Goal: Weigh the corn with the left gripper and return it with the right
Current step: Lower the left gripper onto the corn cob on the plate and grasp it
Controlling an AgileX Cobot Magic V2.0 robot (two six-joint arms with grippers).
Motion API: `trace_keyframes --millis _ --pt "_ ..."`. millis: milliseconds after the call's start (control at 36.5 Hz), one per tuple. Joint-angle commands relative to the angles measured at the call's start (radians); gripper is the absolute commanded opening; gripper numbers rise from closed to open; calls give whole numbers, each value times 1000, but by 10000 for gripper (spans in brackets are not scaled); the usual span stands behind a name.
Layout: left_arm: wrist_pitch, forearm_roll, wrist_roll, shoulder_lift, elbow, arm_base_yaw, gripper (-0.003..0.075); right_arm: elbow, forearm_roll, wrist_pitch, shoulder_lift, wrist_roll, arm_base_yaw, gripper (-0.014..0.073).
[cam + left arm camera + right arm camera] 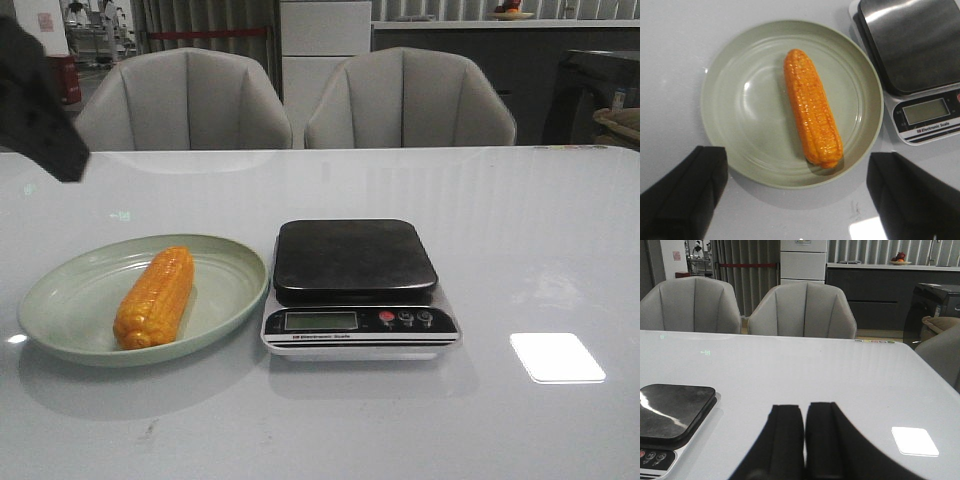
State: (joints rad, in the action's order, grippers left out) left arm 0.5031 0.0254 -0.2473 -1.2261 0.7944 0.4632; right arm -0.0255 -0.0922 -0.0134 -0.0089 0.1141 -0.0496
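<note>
The orange-yellow corn (155, 297) lies lengthwise in a pale green plate (70, 300) on the left of the table. It also shows in the left wrist view (812, 107), on the plate (740, 100). My left gripper (795, 190) hangs high above the plate's near edge, wide open and empty; only a black part of that arm (35, 100) shows at the front view's top left. A kitchen scale (355, 262) with a black platform stands right of the plate, bare on top. My right gripper (804, 412) is partly open and empty, low over the table right of the scale (670, 412).
Two grey chairs (410, 100) stand behind the table's far edge. A bright light reflection (556, 357) lies on the glossy table at the front right. The scale's display and buttons (405, 318) face the front.
</note>
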Motion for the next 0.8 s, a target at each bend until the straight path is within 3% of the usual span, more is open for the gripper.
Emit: trace_keyframes --millis 0,274,631,768 --pt "-51 -7 -20 -94 83 33 603 -11 0 75 -19 -9 7 186" --pt "11 -25 -39 -349 214 54 582 -11 0 75 -19 -9 7 186" --pt "20 -90 -39 -512 265 54 569 -11 0 75 -19 -9 7 186" --pt "47 -112 -37 -536 307 54 461 -11 0 75 -19 -9 7 186"
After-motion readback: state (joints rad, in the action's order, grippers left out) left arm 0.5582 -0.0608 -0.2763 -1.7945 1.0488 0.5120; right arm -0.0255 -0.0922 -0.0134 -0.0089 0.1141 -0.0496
